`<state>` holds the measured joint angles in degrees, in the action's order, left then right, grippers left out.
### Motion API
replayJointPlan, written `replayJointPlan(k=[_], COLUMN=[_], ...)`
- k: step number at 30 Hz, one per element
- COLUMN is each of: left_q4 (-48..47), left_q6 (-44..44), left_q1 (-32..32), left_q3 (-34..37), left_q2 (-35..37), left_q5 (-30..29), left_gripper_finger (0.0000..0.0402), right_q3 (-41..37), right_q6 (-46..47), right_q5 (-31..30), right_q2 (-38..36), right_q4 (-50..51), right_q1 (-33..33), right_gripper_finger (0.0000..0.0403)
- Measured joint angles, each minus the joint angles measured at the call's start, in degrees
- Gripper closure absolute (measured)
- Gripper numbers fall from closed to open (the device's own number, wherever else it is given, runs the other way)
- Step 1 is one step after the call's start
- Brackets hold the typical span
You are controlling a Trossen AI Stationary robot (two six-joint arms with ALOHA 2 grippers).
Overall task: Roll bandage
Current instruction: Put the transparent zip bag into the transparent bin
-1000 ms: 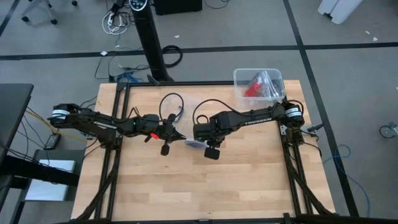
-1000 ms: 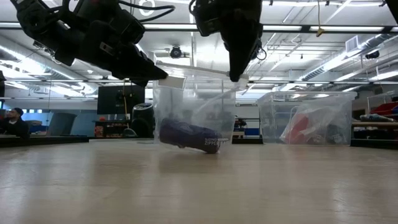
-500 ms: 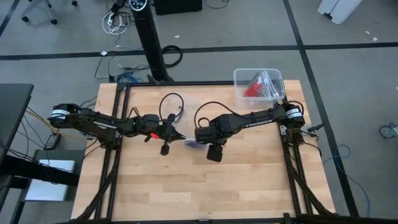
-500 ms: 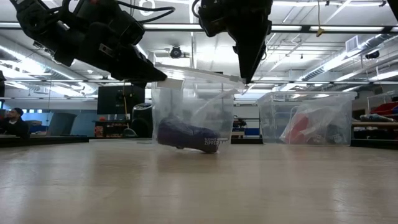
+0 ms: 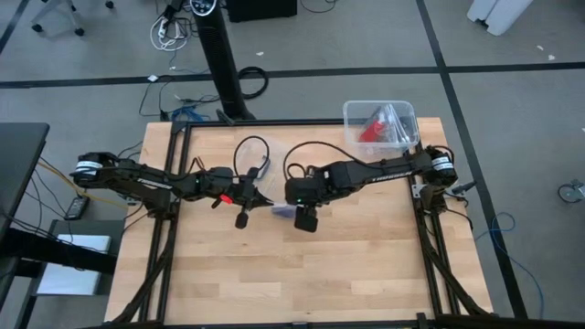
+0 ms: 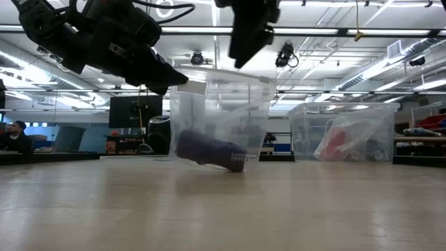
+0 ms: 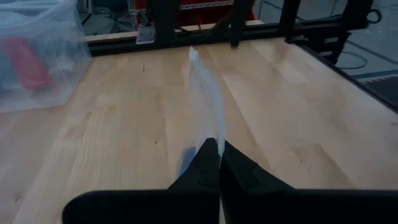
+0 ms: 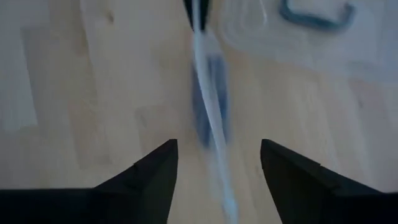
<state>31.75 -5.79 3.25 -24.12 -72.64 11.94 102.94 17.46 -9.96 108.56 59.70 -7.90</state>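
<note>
Bagged bandage (image 6: 209, 151) mid-table, wide bare wood around.

I was operating in a robotics lab or workshop. The wooden table (image 5: 274, 265) stood on grey carpet strewn with cables (image 5: 174, 32). Beyond it I saw exposed ceiling ducts (image 6: 411, 52), strip lights and a monitor (image 6: 127, 111).

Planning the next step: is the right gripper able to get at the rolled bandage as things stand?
Probably not directly. The bandage sits inside a clear bag that the shut left gripper pinches; the open right gripper hovers above it.
</note>
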Motion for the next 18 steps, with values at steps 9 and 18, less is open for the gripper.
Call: replayJointPlan(k=[9,18], left_q4=[0.2,1.2], left_q6=[0.0,0.6], left_q1=[0.0,0.0], left_q3=[-0.1,-0.1], left_q2=[0.0,0.0], left_q5=[0.8,0.8], left_gripper_finger=[0.0402,0.0402], right_q3=[-0.1,-0.1], right_q6=[-3.9,-9.7], right_q5=[0.2,5.5], right_q2=[2.8,2.8], right_q4=[-3.3,-3.7], right_q1=[1.5,2.5], right_gripper_finger=[0.0234,0.0392])
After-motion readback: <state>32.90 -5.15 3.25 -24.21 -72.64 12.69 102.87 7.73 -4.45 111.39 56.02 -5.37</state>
